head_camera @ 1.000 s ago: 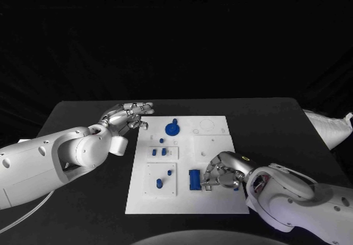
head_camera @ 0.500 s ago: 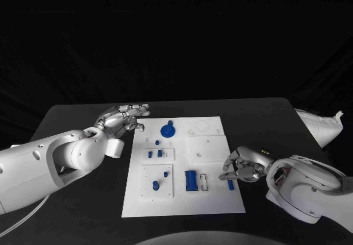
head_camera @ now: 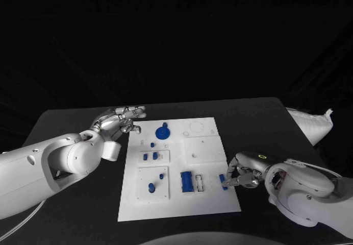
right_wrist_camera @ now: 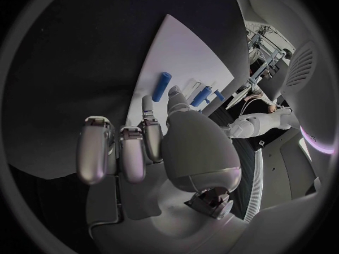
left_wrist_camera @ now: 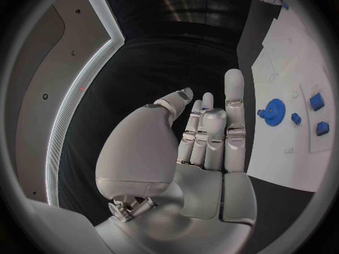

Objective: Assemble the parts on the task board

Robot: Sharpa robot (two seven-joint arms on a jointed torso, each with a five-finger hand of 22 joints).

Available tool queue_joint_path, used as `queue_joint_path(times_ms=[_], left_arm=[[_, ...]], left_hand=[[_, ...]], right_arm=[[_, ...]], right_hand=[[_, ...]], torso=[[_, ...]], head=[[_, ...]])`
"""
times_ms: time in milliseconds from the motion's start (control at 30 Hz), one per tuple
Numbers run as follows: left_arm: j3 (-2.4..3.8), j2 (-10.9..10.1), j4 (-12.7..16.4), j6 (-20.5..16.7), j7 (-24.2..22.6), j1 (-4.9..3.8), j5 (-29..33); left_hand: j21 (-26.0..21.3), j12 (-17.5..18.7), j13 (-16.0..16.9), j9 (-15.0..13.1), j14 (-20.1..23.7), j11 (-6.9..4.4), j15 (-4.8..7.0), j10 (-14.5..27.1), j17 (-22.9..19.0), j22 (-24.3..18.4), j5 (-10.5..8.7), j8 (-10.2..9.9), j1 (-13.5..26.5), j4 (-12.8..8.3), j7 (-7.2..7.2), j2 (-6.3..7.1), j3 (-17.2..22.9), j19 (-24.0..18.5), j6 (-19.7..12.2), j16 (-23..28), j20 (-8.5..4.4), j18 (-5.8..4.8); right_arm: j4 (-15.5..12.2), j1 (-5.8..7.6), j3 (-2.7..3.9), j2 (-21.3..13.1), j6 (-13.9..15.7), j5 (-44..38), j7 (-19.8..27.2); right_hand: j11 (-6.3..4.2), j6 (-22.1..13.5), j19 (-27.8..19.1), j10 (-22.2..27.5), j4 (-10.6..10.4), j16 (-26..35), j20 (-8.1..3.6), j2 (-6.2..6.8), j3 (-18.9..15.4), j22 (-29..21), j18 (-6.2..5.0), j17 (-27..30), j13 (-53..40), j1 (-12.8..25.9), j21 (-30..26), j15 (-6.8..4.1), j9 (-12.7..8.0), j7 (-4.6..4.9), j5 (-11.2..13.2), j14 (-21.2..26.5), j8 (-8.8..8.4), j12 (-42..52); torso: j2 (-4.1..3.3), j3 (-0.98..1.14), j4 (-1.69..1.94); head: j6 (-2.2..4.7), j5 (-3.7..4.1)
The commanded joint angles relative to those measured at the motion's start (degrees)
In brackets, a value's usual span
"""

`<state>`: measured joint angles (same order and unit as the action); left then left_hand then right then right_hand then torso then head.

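Several blue parts sit on the board (head_camera: 209, 196), the white plate in the middle of the black table (head_camera: 272, 127): a gear (head_camera: 161, 133) at the far left, three small pegs (head_camera: 149, 156) just nearer than it, two more small pieces (head_camera: 155, 182) in the near-left panel, a wide block (head_camera: 186, 181) near the middle and a slim bar (head_camera: 223, 181) by the near right edge. The bar lies flat and loose, just left of the right hand (head_camera: 246, 172), whose fingers are curled in beside it; the head view cannot settle whether a fingertip touches the bar, and the right wrist view shows the bar (right_wrist_camera: 161, 86) lying beyond the fingertips (right_wrist_camera: 147, 104), apart from them, with nothing held. The likely trouble is that a curled finger reaching in could knock the bar sideways, rolling it off the board's right edge or skewing it so it cannot be pinched cleanly; a push on the board itself could also shift it, since nothing pins it. The left hand (head_camera: 118, 120) hovers at the far left corner, just off the board and near the gear, fingers loosely spread and empty, so it offers no bracing.
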<state>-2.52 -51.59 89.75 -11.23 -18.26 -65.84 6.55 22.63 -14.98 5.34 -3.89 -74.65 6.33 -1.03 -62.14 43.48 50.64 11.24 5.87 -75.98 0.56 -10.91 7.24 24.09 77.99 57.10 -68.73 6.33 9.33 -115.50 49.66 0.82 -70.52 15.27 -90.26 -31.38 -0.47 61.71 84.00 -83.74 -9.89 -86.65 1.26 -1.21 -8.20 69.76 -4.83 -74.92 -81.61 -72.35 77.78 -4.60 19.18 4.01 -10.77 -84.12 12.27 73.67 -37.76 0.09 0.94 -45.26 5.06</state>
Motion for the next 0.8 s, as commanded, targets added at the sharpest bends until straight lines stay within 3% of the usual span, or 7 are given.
queue_joint_path(times_ms=[33,800], left_arm=[[0.02,0.14,0.05,1.15,-0.45,0.04,0.21],[0.01,-0.26,0.30,1.23,-0.28,0.10,0.21]], left_hand=[[-0.20,-0.14,0.06,0.06,0.39,0.04,-0.12,0.54,-0.05,-0.05,0.15,-0.03,0.36,-0.15,-0.01,-0.08,-0.18,-0.48,-0.58,0.08,0.06,0.93],[-0.20,-0.14,0.06,0.06,0.39,0.04,-0.12,0.54,-0.05,-0.05,0.15,-0.03,0.36,-0.15,-0.01,-0.08,-0.18,-0.48,-0.58,0.08,0.06,0.93]], right_arm=[[0.06,-0.20,-0.02,0.21,-1.13,-4.28,-1.44],[1.60,-2.21,-0.05,4.34,-1.43,-6.83,-1.59]], right_hand=[[-0.06,0.50,0.14,-1.66,-0.39,0.01,0.19,0.03,0.06,0.04,0.74,-9.40,0.93,0.62,-0.16,0.15,-0.08,0.04,-0.22,-4.71,-0.18,0.16],[-0.28,1.28,0.19,-1.73,-0.73,-0.05,0.06,-0.04,0.38,0.14,0.75,-9.53,0.89,0.49,-0.12,-0.02,-0.19,-0.22,-0.57,-4.74,-0.18,0.17]], torso=[[0.01,0.05,0.00],[0.01,0.08,0.03]], head=[[-0.01,0.07],[-0.69,-0.63]])
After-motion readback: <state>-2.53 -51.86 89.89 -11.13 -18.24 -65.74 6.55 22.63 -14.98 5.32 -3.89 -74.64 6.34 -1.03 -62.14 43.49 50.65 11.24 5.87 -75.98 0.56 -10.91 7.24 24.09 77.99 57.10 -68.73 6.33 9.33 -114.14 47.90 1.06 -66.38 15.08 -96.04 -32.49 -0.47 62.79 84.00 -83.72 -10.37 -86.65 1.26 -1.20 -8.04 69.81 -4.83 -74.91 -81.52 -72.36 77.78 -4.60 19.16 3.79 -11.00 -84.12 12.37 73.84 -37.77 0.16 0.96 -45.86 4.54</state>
